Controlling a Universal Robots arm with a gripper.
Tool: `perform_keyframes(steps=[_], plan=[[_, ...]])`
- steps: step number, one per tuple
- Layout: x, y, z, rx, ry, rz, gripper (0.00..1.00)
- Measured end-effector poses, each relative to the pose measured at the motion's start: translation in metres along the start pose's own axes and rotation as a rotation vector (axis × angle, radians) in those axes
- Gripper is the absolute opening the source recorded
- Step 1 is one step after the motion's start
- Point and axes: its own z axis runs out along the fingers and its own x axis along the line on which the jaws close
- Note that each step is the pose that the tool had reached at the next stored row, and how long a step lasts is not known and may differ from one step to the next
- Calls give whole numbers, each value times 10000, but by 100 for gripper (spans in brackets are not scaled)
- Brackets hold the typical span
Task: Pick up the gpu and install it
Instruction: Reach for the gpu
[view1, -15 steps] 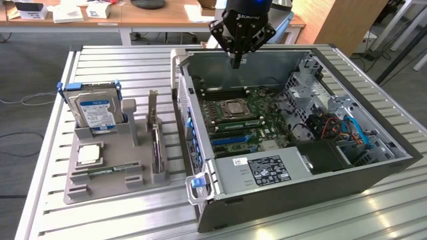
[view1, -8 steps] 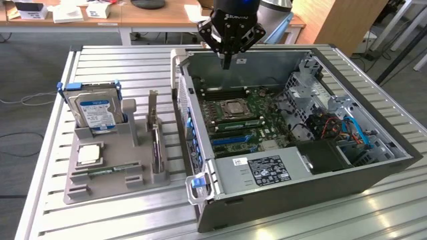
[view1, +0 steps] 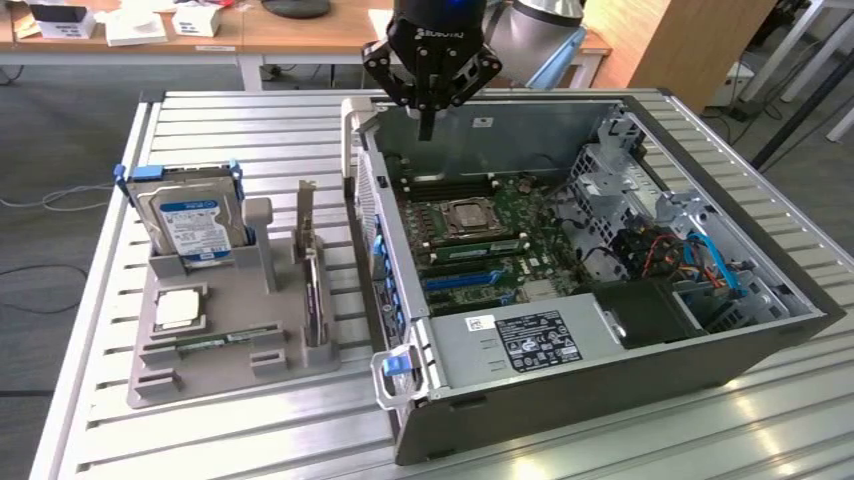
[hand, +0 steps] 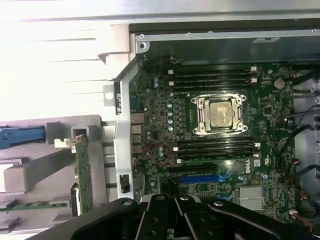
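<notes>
The gpu (view1: 312, 290) is a thin dark card standing on edge in a slot of the grey parts holder (view1: 227, 365), its silver bracket end sticking up. In the wrist view the gpu (hand: 84, 172) shows edge-on beside the case wall. My gripper (view1: 424, 128) hangs over the far end of the open computer case (view1: 747, 340), above the motherboard (view1: 487, 240) and well away from the card. Its fingers are shut with nothing between them. The black fingers (hand: 175, 220) also show in the wrist view over the blue expansion slots (hand: 200, 178).
The holder also carries a silver hard drive in a blue frame (view1: 194, 222), a processor chip (view1: 180, 308) and a green memory stick (view1: 214, 342). Everything rests on a slatted metal table (view1: 227, 440). Cables and a drive cage (view1: 654, 215) crowd the case on the exterior view's right.
</notes>
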Motion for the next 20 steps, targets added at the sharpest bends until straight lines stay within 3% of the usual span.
perform_keyframes(steps=[20], plan=[[549,-41,-3,0,0,1,11]])
